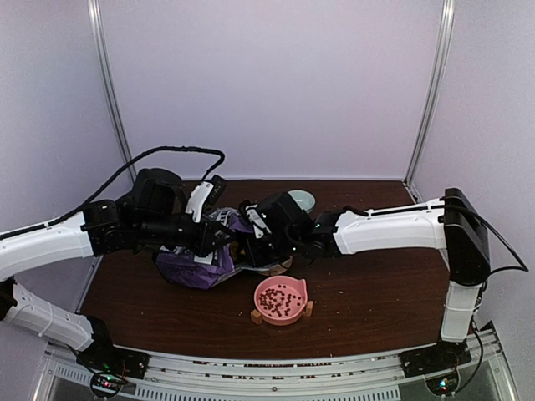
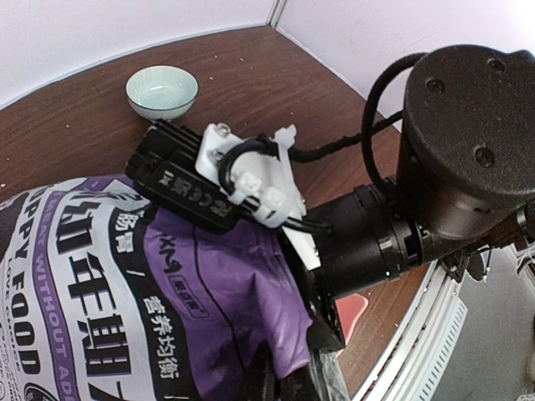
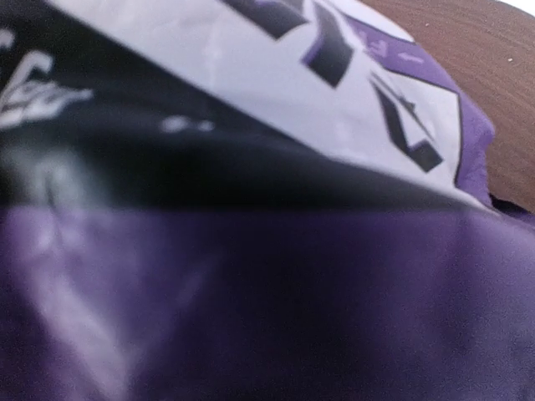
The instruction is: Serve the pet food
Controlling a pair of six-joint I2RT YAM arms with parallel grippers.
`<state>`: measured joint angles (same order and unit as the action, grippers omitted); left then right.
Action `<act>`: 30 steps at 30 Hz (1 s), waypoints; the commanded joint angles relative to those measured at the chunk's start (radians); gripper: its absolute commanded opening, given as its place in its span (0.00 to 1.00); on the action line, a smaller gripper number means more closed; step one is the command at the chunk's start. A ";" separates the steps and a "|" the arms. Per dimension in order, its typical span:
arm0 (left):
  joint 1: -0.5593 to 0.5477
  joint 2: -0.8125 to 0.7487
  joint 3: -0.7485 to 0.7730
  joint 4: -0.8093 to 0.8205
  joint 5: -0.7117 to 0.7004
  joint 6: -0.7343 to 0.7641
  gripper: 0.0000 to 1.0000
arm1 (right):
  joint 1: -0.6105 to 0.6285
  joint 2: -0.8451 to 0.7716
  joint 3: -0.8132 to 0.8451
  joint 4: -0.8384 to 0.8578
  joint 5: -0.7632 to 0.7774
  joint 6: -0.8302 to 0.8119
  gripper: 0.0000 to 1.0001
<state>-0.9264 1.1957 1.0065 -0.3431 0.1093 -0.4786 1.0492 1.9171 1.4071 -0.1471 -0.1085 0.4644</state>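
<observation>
Dark reddish-brown pet food pellets (image 1: 280, 298) lie in a pink bowl (image 1: 294, 288) near the table's front centre. A purple-and-white printed bag (image 1: 194, 266) lies on its side left of the bowl. My left gripper (image 1: 219, 240) is on the bag's upper edge. In the left wrist view its dark fingers (image 2: 269, 380) are shut on a fold of the purple bag (image 2: 226, 301). My right gripper (image 1: 251, 236) is pushed in at the bag's mouth. The right wrist view is filled by blurred bag (image 3: 251, 292), so its fingers are hidden.
A pale green bowl (image 1: 301, 200) stands at the back centre and also shows in the left wrist view (image 2: 161, 90). A corner of the pink bowl (image 2: 351, 313) shows under the right arm's wrist (image 2: 451, 167). A few crumbs lie on the brown table (image 1: 376, 284).
</observation>
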 commanded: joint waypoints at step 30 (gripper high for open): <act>-0.005 -0.053 0.021 0.093 -0.059 0.001 0.00 | -0.085 -0.254 -0.114 0.145 -0.567 0.416 0.12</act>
<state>-0.9295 1.1744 1.0065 -0.3405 0.0780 -0.4793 0.9798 1.7409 1.3369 -0.0879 -0.6003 0.7826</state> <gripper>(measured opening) 0.005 0.219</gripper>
